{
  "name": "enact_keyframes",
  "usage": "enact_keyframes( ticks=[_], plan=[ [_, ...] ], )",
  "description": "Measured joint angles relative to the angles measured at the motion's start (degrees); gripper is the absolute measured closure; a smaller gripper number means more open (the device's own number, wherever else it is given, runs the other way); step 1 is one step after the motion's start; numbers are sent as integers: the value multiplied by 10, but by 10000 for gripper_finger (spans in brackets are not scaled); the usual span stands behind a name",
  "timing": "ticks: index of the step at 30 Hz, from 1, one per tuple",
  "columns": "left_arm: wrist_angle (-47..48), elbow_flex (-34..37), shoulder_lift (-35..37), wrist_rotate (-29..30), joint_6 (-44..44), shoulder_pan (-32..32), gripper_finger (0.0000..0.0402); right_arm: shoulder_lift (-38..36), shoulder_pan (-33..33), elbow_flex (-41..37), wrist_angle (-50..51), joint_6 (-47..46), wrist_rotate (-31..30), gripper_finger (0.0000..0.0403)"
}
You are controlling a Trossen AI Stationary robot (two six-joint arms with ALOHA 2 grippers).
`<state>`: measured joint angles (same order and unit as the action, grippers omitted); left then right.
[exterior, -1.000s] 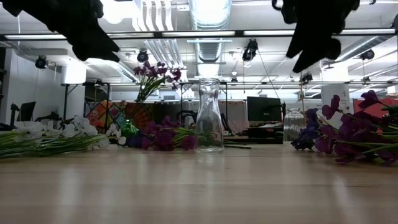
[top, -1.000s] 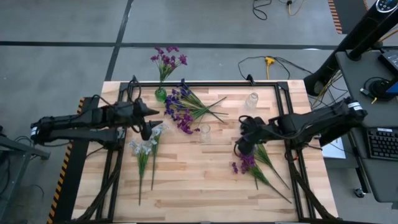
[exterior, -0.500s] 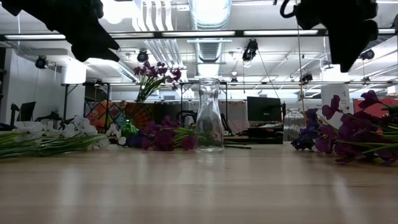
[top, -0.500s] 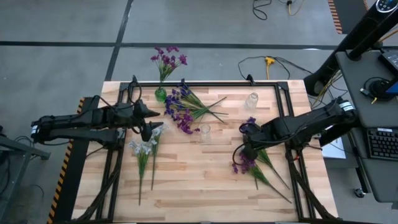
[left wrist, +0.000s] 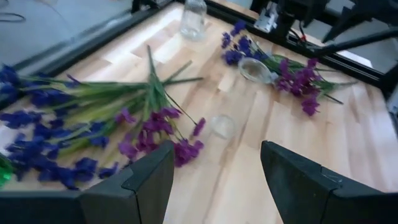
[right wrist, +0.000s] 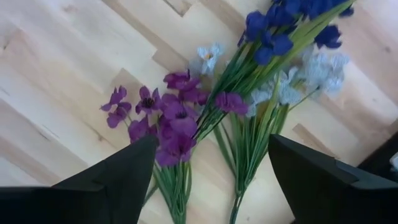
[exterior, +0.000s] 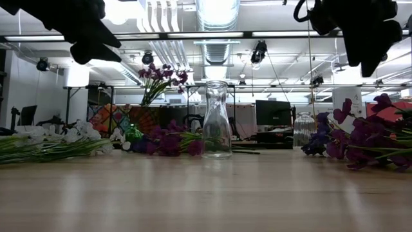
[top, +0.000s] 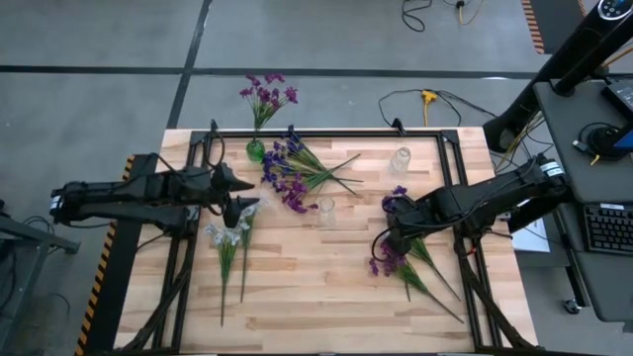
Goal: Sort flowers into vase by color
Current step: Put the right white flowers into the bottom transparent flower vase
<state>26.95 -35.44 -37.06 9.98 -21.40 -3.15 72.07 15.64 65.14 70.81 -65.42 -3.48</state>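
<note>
Mixed purple and blue flowers [top: 401,259] lying on the surface's [top: 316,297] near right, blossoms left-far, stems trailing near-right. Hovering above: right end effector [top: 393,235], fingers apart, empty. Left end effector [top: 240,198] parted above white flowers [top: 229,237].

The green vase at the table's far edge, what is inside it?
The green vase holds magenta flowers on green stems. Its inside below the neck cannot be seen.
</note>
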Motion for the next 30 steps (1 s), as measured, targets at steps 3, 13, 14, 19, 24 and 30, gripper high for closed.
enact_keyframes(
  ticks=[3, 13, 14, 19, 24, 30],
  plan=[
    [-1, 0, -8, 0, -6, 25, 180, 0, 0, 0, 14, -10, 15, 93],
    [-14, 0, -23, 45, -15, 64, 186, 0, 10, -19, 35, -27, 60, 104],
    [-15, 0, -24, 45, -17, 64, 186, 0, 15, -23, 35, -32, 65, 105],
    [-18, 0, -33, 45, -20, 64, 186, 0, 43, -47, 35, -71, 66, 108],
    [-52, 0, -51, 46, -7, 63, 186, 0, 71, -77, 32, -109, 69, 100],
    [-63, 0, -64, 46, 13, 63, 186, 1, 87, -103, 22, -143, 70, 97]
  ],
)
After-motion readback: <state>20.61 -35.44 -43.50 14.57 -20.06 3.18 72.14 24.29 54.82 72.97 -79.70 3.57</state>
